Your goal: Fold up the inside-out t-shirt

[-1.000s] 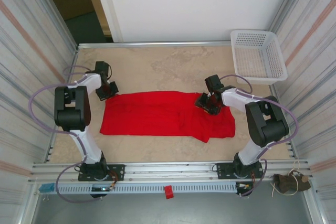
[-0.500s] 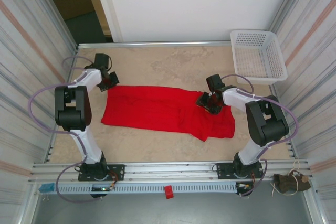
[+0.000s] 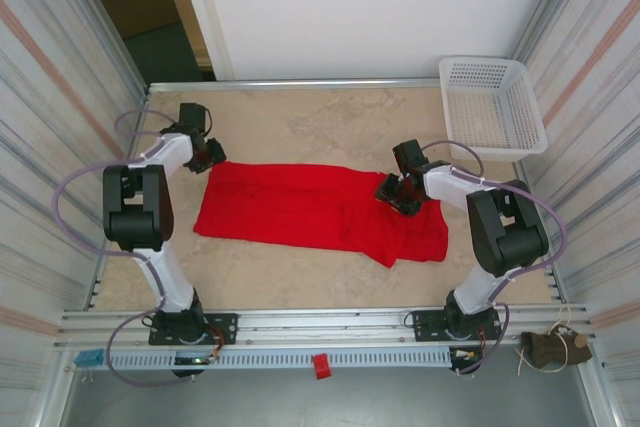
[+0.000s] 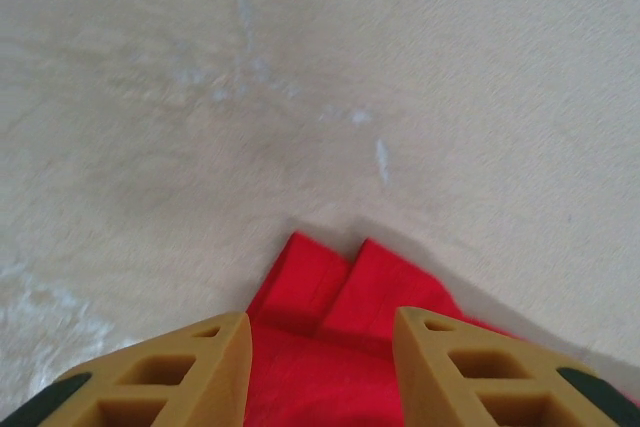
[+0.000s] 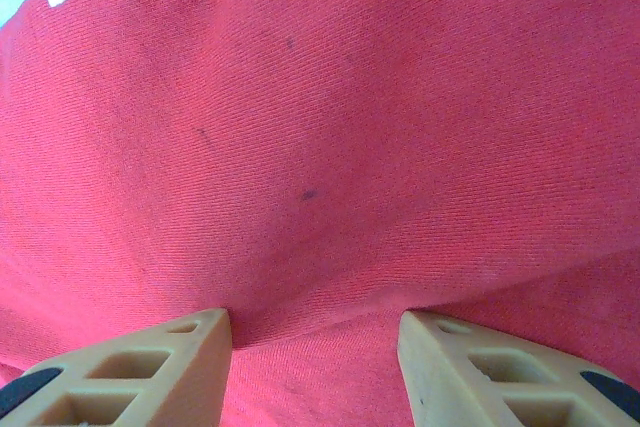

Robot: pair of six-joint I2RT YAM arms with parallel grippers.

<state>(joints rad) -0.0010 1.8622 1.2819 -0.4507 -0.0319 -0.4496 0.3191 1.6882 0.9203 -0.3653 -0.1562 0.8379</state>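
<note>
The inside-out t-shirt (image 3: 310, 212) is bright red and lies in a long flat band across the middle of the table. My left gripper (image 3: 205, 155) hovers at its far left corner. In the left wrist view its fingers (image 4: 320, 332) stand apart, open, and two layered corners of the red cloth (image 4: 330, 292) lie flat on the table between and ahead of them. My right gripper (image 3: 398, 195) rests on the shirt's right part. Its fingers (image 5: 315, 322) are open, pressed onto the red fabric (image 5: 320, 147), with a fold line running between them.
A white lattice basket (image 3: 492, 102) stands at the far right corner. Corrugated walls close in both sides of the tabletop (image 3: 320, 127). A metal rail (image 3: 320, 322) runs along the near edge by the arm bases.
My left gripper drew the shirt's left corner toward the far side, then opened its jaws and let the cloth go. The right gripper has stayed in place.
</note>
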